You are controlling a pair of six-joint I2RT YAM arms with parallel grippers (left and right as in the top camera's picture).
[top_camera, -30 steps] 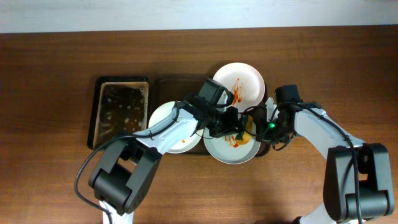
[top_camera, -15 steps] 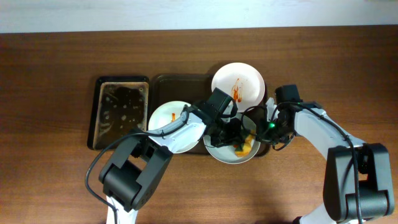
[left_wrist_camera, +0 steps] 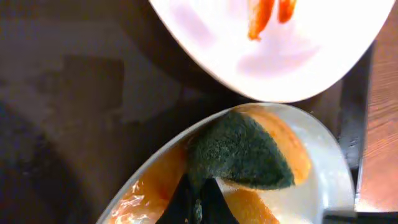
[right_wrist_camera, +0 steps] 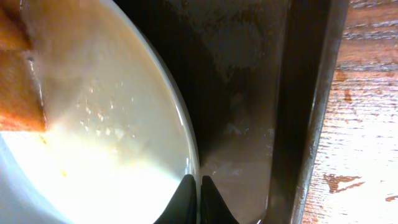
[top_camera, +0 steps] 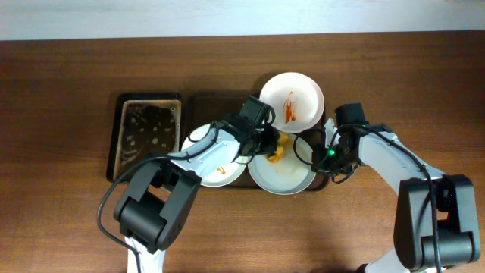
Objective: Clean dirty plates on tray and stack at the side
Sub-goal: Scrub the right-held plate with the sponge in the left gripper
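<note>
A white plate [top_camera: 286, 173] lies at the right of the dark tray [top_camera: 220, 102]. My right gripper [top_camera: 314, 158] is shut on its right rim, which shows in the right wrist view [right_wrist_camera: 194, 186]. My left gripper [top_camera: 269, 145] is shut on a green and orange sponge [left_wrist_camera: 242, 152] and presses it on this plate's upper left part [left_wrist_camera: 323, 168]. A second white plate [top_camera: 292, 102] with red sauce streaks lies behind it and also shows in the left wrist view [left_wrist_camera: 292, 56]. A third white plate [top_camera: 212, 159] with small orange smears lies to the left.
A dark rectangular bin [top_camera: 148, 136] with wet residue stands left of the tray. The tray's raised right rim [right_wrist_camera: 305, 124] lies just beside my right gripper, with bare brown table [right_wrist_camera: 367, 124] beyond it.
My left gripper has moved the sponge from the held plate's lower right up to its upper left. The red streaks on that plate are gone. The right arm has not moved.
</note>
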